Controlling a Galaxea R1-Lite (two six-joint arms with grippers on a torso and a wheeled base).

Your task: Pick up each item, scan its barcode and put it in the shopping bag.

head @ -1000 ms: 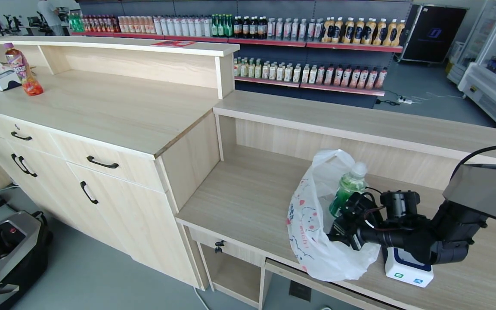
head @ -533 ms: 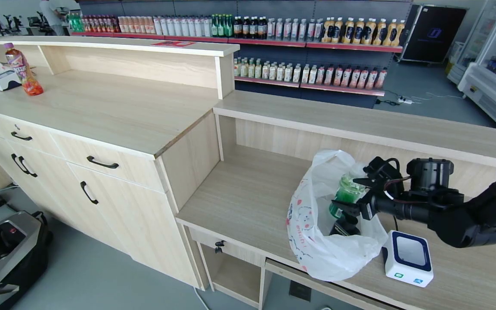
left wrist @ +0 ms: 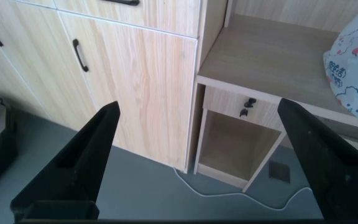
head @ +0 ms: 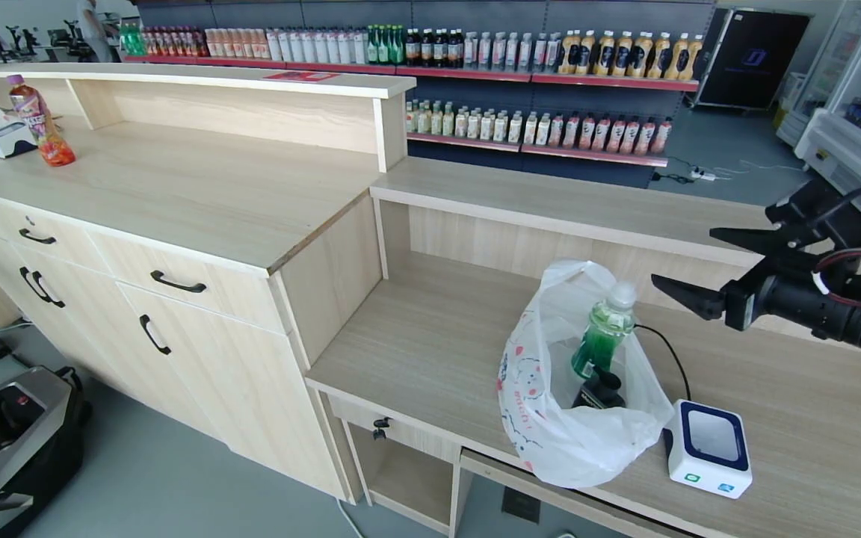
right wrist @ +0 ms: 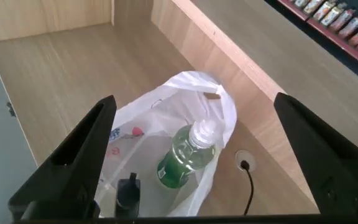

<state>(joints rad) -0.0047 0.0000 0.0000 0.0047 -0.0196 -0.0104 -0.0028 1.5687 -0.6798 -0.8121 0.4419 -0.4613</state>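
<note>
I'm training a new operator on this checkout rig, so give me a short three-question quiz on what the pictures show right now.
1. True or false: the green bottle stands inside the shopping bag.
2. The right tool is: A) shut on the bottle; B) open and empty, above the counter; C) down inside the bag.
3. Fill in: the white scanner sits on the counter beside the ____.
Key: 1 true; 2 B; 3 shopping bag.
</note>
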